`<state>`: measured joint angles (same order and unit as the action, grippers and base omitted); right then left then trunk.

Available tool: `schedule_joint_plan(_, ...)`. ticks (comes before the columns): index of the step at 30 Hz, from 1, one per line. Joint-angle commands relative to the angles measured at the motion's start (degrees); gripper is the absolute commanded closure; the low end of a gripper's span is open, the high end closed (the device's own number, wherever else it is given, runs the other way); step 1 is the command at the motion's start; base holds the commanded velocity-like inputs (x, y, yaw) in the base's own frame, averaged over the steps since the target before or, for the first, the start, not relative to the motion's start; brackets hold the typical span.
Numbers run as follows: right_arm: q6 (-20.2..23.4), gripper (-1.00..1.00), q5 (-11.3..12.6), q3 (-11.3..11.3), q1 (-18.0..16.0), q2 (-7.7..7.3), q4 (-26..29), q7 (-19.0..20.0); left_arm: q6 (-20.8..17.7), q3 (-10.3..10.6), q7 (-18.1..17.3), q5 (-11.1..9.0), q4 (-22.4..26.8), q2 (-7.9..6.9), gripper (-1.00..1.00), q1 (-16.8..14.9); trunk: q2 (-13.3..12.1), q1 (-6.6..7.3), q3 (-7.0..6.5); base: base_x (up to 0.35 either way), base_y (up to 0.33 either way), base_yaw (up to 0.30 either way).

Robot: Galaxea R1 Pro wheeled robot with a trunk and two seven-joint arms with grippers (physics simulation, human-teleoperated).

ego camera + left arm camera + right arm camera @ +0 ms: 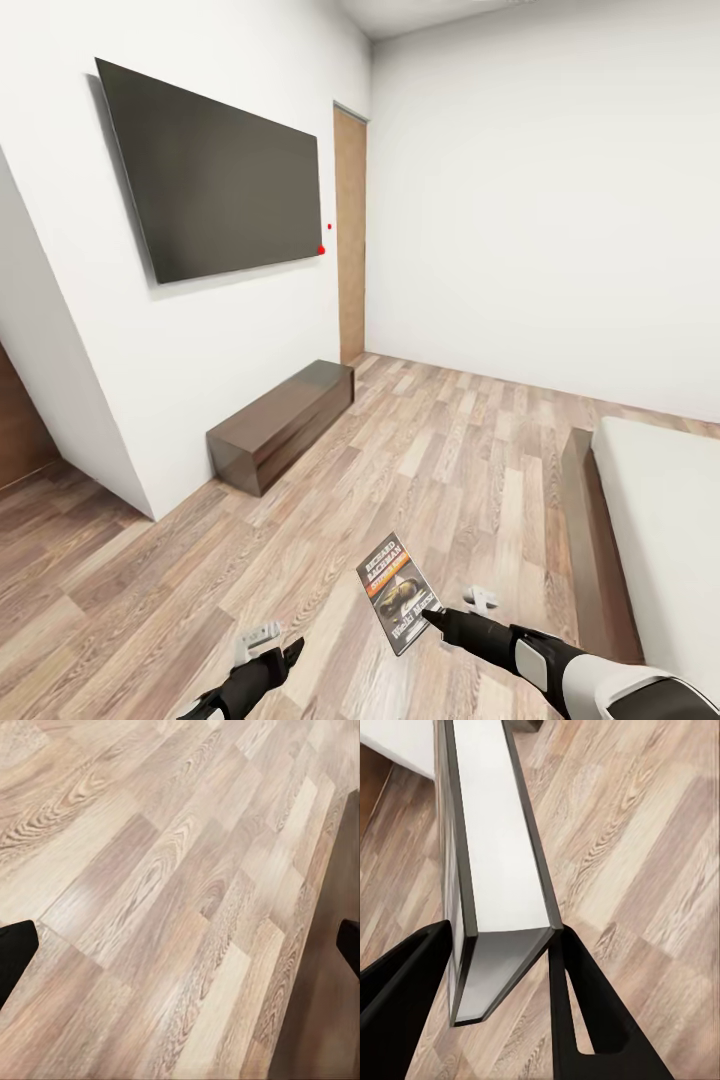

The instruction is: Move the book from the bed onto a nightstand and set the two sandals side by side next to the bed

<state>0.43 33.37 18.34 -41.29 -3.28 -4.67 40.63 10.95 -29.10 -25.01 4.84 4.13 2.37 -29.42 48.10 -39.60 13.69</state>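
My right gripper is shut on the book, a thick hardcover with white lettering and an orange band, held tilted above the wood floor. In the right wrist view the book is seen edge-on, pinched between the two black fingers. My left gripper hangs low at the left, open and holding nothing, its fingers spread wide over bare planks. The bed, with a dark frame and pale mattress, lies at the right. The nightstand and the sandals are out of view.
A large dark TV hangs on the left wall above a low dark brown bench cabinet. A brown door stands in the far corner. A wall corner juts out at the left. Wood floor stretches between cabinet and bed.
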Motion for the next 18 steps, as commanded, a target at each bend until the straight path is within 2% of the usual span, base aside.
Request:
schedule_joint_plan(1, 0.06, 1.00, 0.66, 0.20, -0.10, 0.03, -0.17, 0.33, 0.21, -0.44, -0.12, 0.52, 0.00, 0.00, -1.00, -0.03, 0.07, -0.01, 0.08, 0.000, 0.000, -0.282)
schedule_joint_plan(15, 0.08, 1.00, 0.65, 0.20, -0.10, 0.03, -0.17, 0.33, 0.21, -0.44, -0.12, 0.52, 0.00, 0.00, -1.00, -0.03, 0.07, -0.01, 0.08, 0.000, 0.000, -0.282)
schedule_joint_plan(18, 0.08, 1.00, 0.68, 0.20, -0.10, 0.03, -0.17, 0.33, 0.21, -0.44, -0.12, 0.52, 0.00, 0.00, -1.00, -0.03, 0.07, -0.01, 0.08, 0.000, 0.000, -0.115)
